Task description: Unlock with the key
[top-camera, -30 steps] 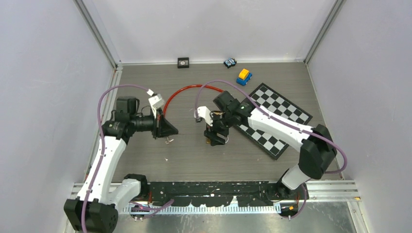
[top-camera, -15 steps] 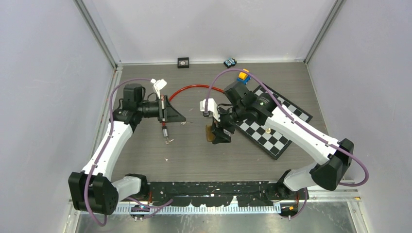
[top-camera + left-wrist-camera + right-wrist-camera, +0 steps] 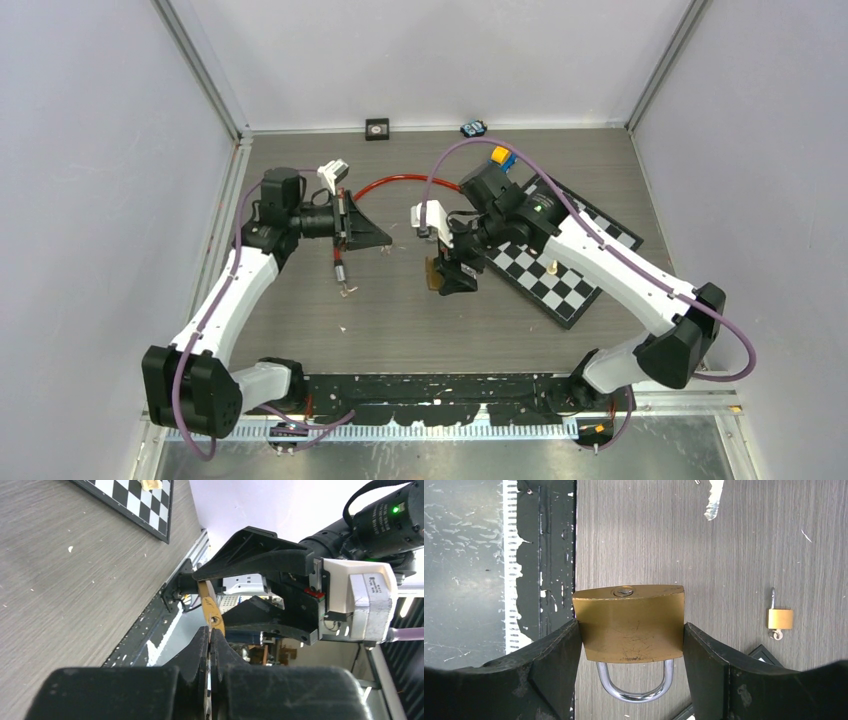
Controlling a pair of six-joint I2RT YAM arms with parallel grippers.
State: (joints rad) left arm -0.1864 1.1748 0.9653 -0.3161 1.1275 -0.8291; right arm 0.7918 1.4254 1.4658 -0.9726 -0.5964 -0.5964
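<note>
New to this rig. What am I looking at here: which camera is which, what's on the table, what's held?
Two robot arms are bolted at the table's near edge, each ending in a two-finger gripper. The wide picture comes from a fixed camera overhead. The other two come from cameras on the wrists, looking along each arm's own fingers. The right gripper clamps a brass padlock by its sides, shackle away from the camera. The left gripper is shut, with a thin key pinched in it. On the table lie a checkered mat, a red cable, a yellow-and-blue toy car and a small padlock.
</note>
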